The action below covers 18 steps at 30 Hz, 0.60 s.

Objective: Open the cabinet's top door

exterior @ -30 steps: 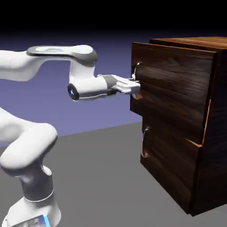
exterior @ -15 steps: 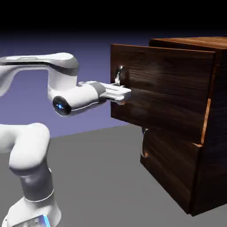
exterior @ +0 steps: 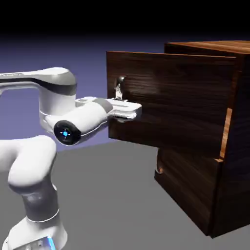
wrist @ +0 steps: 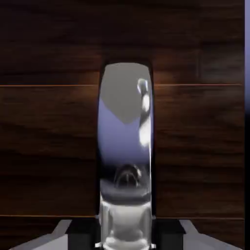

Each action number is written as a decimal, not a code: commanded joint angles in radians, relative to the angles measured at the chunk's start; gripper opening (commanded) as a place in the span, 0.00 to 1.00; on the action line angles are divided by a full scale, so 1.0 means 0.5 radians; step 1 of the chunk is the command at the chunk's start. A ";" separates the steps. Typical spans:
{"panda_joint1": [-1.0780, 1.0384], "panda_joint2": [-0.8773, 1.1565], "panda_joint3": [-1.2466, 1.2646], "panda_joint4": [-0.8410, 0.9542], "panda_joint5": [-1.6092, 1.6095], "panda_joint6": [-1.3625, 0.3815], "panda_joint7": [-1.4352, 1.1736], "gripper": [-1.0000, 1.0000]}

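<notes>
At the cabinet, top door well ajar

On the exterior view's right stands the cabinet (exterior: 190, 195), dark and wood-grained, with its top door (exterior: 171, 97) swung out toward the arm (exterior: 58, 93). The door's free edge stands well apart from the body, while the opposite edge meets it near the front corner. Below, the lower panel (exterior: 195, 180) sits closed, its own handle (exterior: 158, 161) partly hidden behind the raised door's bottom edge.

Pinching the silver handle (wrist: 126, 132) of the top door, the fingers (wrist: 126, 239) sit one on each side of it, close in, at the bottom of the hand view. Dark wood fills most of that view behind the handle, with a strip of blue-violet backdrop (wrist: 247, 53) along one side.

As for progress, the grasp is made and the door is clearly open, so the main part looks done. What may remain is a wider swing, if more is wanted, and then letting go of the handle and backing off.
</notes>
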 commanded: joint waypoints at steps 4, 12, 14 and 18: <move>-0.017 0.124 -0.290 0.103 -0.294 -0.242 -0.031 0.00; 0.169 0.500 -0.870 0.490 -0.816 -0.760 -0.141 0.00; 0.271 0.602 -1.015 0.623 -0.925 -0.896 -0.171 0.00; 0.525 0.786 -1.299 0.911 -1.106 -1.162 -0.224 0.00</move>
